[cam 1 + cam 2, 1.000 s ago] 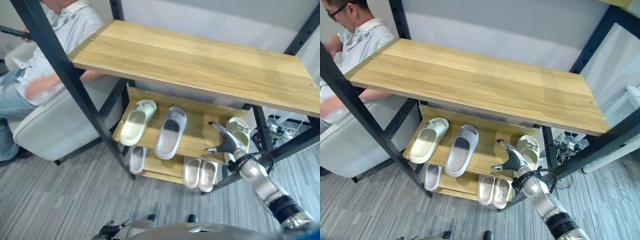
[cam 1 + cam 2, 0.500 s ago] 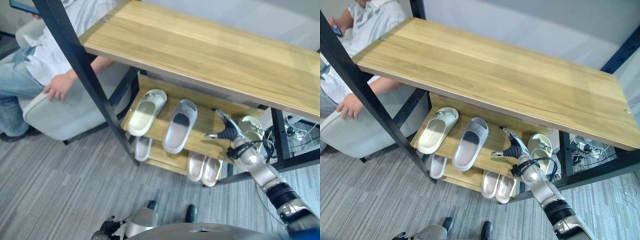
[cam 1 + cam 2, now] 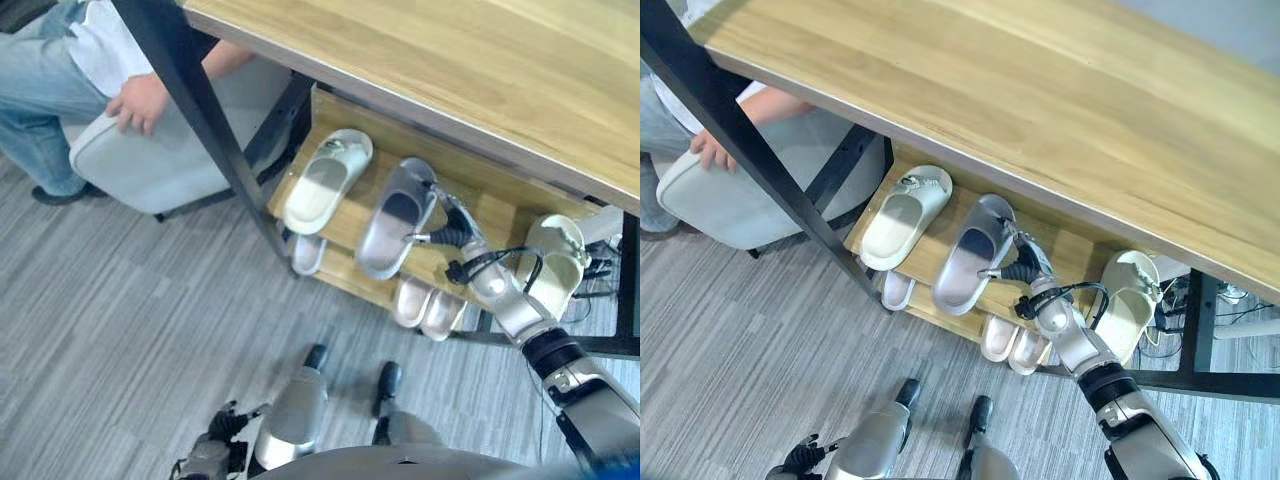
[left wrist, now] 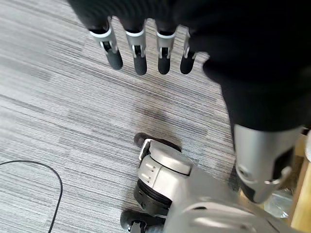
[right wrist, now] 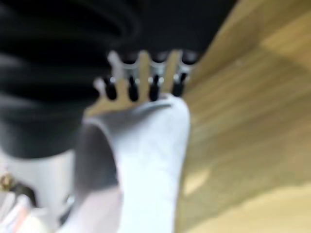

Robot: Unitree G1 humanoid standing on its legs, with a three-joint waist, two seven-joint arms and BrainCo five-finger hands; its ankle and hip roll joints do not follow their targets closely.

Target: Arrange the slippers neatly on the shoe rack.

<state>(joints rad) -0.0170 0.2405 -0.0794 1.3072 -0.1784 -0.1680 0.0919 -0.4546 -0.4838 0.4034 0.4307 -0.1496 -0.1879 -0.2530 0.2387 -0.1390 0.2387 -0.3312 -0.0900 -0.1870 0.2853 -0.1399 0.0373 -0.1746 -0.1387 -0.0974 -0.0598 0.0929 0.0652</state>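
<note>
Reaching under the top board of the shoe rack (image 3: 330, 40), the right hand (image 3: 448, 232) is now touching the toe side of the grey slipper (image 3: 395, 216) on the middle shelf (image 3: 480, 205); a second ago it was hovering nearer the cream slipper (image 3: 553, 268) at the shelf's right end. The pale slipper (image 3: 325, 180) is lying to the left, apart from the grey one.

In the right eye view, the right hand's fingers (image 3: 1012, 240) are lying straight and slightly spread against the grey slipper, not curled round it. A person's hand (image 3: 712, 148) is resting on a seat nearby.

In the left wrist view, the left hand (image 4: 146, 46) is hanging with relaxed fingers over the floor (image 4: 58, 111).

In the right wrist view, straight fingers (image 5: 131, 90) are pressing the slipper's rim. This contact suggests that grasping of the grey slipper is about to begin.
</note>
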